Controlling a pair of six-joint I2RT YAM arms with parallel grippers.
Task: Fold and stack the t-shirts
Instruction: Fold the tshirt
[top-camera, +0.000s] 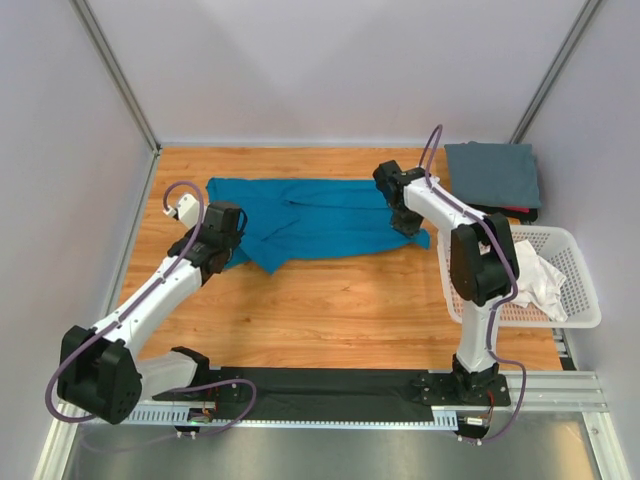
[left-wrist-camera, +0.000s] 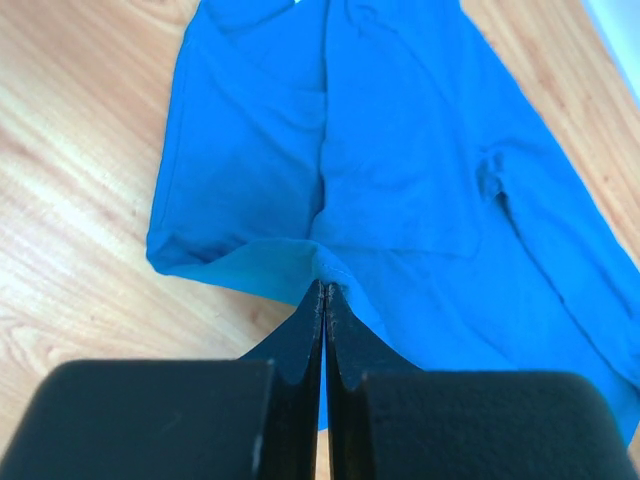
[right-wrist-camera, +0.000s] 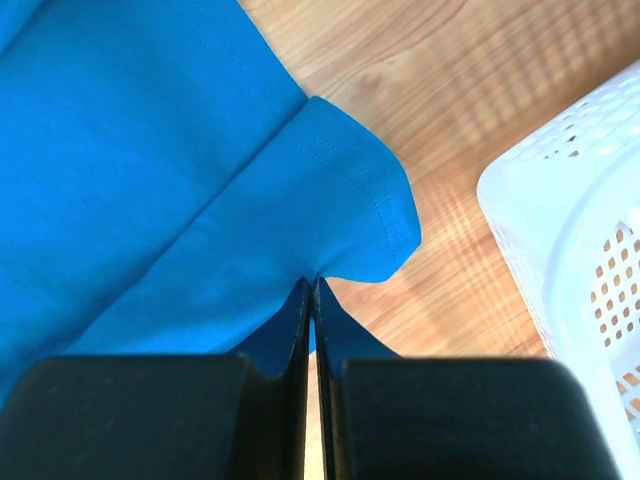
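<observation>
White lattice basket (top-camera: 578, 272) at wooden table (top-camera: 330, 300) right edge (black mat (top-camera: 330, 385) nearside).

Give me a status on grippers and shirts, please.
Left gripper and right gripper shut on teal t-shirt, opposite ends. Grey t-shirt folded, far right; white t-shirt in basket. Nothing in the way.

- I see the spread shirt (top-camera: 320, 215) lying left-to-right across the back half of the table (top-camera: 330, 320), a bit left of centre.
- L gripper (left-wrist-camera: 322, 292) is at its near-left edge w/ cloth nipped btwn the jaws.
- R gripper (right-wrist-camera: 312, 285) does the same at its right-end corner.
- Back-right corner: the folded shirt (top-camera: 492, 173), behind & right of R gripper, apart from the spread shirt.
- Right edge: the basket (top-camera: 585, 305), in front of the folded shirt, w/ the bunched shirt (top-camera: 535, 278) inside.
</observation>
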